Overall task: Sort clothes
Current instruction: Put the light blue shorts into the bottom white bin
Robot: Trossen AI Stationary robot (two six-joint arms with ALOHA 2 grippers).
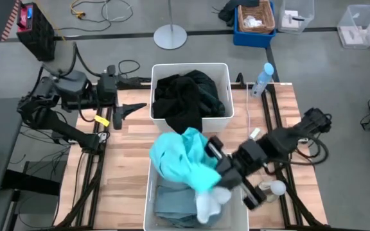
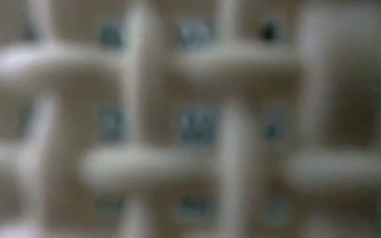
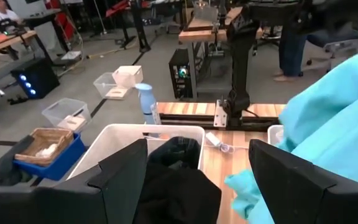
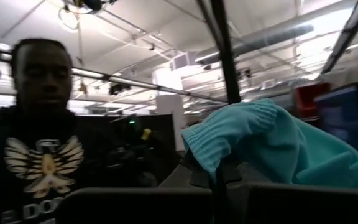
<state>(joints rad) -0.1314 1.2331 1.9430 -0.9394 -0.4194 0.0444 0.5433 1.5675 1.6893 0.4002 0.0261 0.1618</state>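
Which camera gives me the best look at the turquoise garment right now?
The high view: the turquoise garment shows whole, held up over the near bin by the right gripper. The left wrist view catches part of it, the right wrist view a fold up close, the low view nothing.

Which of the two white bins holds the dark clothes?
The far bin, at the table's back edge beside the bottle, holds the black clothes. The near bin holds a blue-grey garment, with the turquoise garment held in the air above it.
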